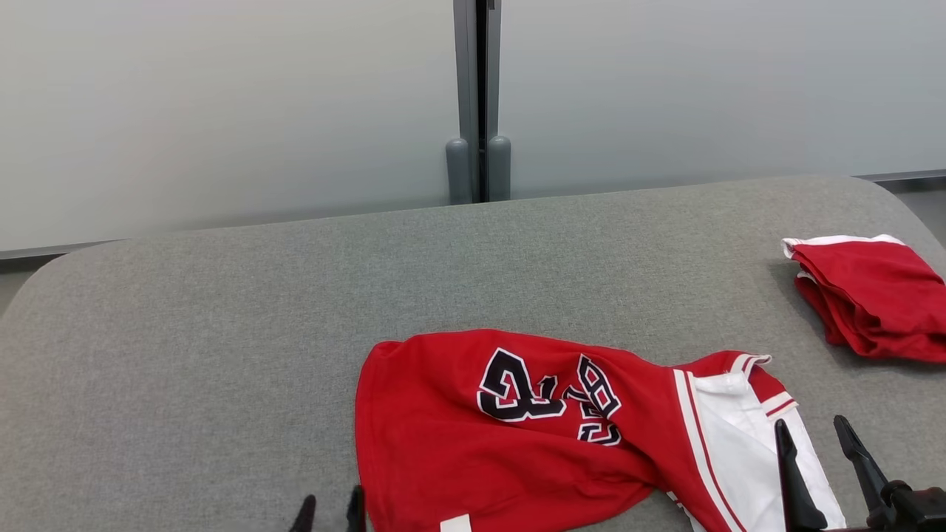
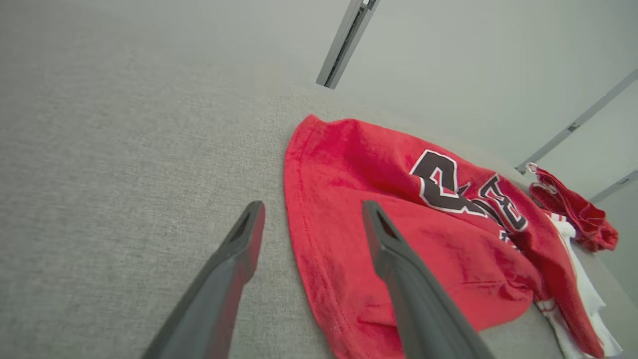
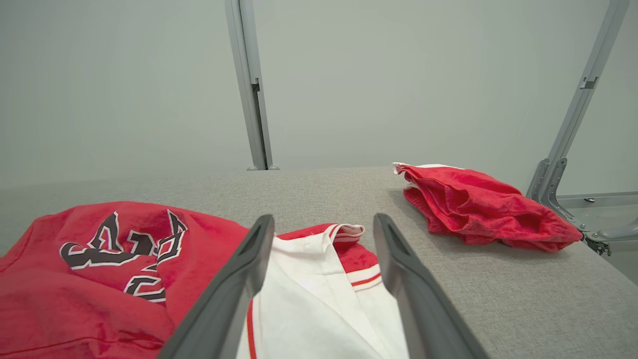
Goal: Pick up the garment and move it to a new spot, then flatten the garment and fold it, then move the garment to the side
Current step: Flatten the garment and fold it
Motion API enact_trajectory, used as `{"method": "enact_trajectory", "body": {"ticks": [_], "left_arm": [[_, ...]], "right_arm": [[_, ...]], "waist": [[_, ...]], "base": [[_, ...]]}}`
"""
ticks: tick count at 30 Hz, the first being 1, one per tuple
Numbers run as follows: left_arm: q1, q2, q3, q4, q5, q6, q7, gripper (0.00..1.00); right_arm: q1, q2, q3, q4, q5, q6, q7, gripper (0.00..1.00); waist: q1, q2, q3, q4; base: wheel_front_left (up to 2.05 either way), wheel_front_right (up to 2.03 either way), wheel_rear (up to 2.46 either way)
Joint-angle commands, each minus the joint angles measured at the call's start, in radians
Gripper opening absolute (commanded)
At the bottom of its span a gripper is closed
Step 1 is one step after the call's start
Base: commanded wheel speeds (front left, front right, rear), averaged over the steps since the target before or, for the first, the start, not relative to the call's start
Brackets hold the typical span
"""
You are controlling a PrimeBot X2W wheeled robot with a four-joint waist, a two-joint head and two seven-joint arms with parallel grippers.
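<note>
Lying rumpled near the front edge of the grey table (image 1: 222, 332), right of centre in the head view, the garment (image 1: 517, 443) has most of its task ahead: it is neither flattened nor folded, and nothing lifts it. Whether this is already its new spot cannot be told, so the job is judged to be at an early stage, with the spreading, the folding and the final shift to the side all left to do. The garment is red and bears black characters outlined in white (creased across the middle and hard to read). A white panel edged in red-and-white stripes is bunched and twisted at its right end, and a small white tag sits at the near hem. The left gripper (image 1: 332, 501) hovers at the garment's left hem, jaws spread wide and empty; in the left wrist view one finger stands over bare table and the other over red cloth, though contact cannot be made out. The right gripper (image 1: 811, 425), likewise wide apart and holding nothing, is poised above the white panel. Well apart, toward the table's far right corner, a second red garment (image 1: 872, 295) lies in a loose folded bundle. Pale wall panels meet at a grey post (image 1: 479, 96) behind.
</note>
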Motion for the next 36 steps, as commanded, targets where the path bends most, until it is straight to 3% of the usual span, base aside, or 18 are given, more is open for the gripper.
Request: {"method": "enact_trajectory", "body": {"ticks": [1,5,9,19,20,21,22,23,24,30,36], "left_arm": [[0.010,-0.005,-0.016,0.011,0.009,-0.013,-0.002,1.00],[0.012,-0.016,-0.081,0.049,-0.001,-0.035,0.085,1.00],[0.005,-0.017,-0.114,0.074,-0.007,-0.018,0.159,1.00],[-0.034,-0.034,-0.115,0.100,-0.027,-0.028,0.180,1.00],[-0.036,-0.035,-0.114,0.101,-0.030,-0.032,0.179,0.80],[-0.037,-0.034,-0.114,0.104,-0.032,-0.037,0.178,0.47],[-0.039,-0.035,-0.117,0.104,-0.035,-0.043,0.179,0.33],[-0.041,-0.039,-0.116,0.105,-0.041,-0.050,0.178,0.09],[-0.048,-0.037,-0.122,0.106,-0.040,-0.060,0.183,0.00],[-0.058,-0.029,-0.127,0.079,-0.027,-0.077,0.163,0.00],[-0.031,0.023,-0.141,-0.061,0.001,-0.085,0.164,0.00]], "right_arm": [[0.001,-0.005,0.001,0.003,-0.004,0.000,-0.004,1.00],[-0.006,-0.005,0.008,0.005,-0.003,0.000,-0.004,1.00],[-0.012,-0.005,0.014,0.004,0.004,0.000,-0.004,1.00],[-0.015,-0.005,0.020,0.008,0.005,0.000,-0.004,1.00],[-0.016,-0.005,0.021,0.008,0.005,0.000,-0.004,1.00],[-0.017,-0.005,0.021,0.009,0.005,0.000,-0.004,1.00],[-0.017,-0.005,0.022,0.010,0.005,0.000,-0.004,1.00],[-0.017,-0.005,0.021,0.011,0.005,0.000,-0.004,1.00],[-0.016,-0.005,0.019,0.013,0.006,0.000,-0.004,1.00],[-0.009,-0.005,0.011,0.015,0.007,0.000,-0.004,1.00],[0.001,-0.005,0.006,0.018,0.009,0.000,-0.004,1.00]], "waist": [[0.0000,0.0000,-0.002,0.001],[0.0000,0.0000,-0.002,0.000],[0.0000,0.0000,0.006,-0.004],[0.0000,0.0000,0.026,-0.015],[0.0000,0.0000,0.027,-0.017],[0.0000,0.0000,0.028,-0.018],[0.0000,0.0000,0.028,-0.019],[0.0000,0.0000,0.028,-0.020],[0.0000,0.0000,0.027,-0.020],[0.0000,0.0000,0.023,-0.005],[0.0000,0.0000,0.012,0.017]], "base": [[0.00,0.00,0.00],[0.00,0.00,0.00],[0.00,0.00,0.00],[0.00,0.00,0.00],[0.00,0.00,0.00],[0.00,0.00,0.00],[0.00,0.00,0.00],[0.00,0.00,0.00],[0.00,0.00,0.00],[0.00,0.00,0.00],[0.00,0.00,0.00]]}}
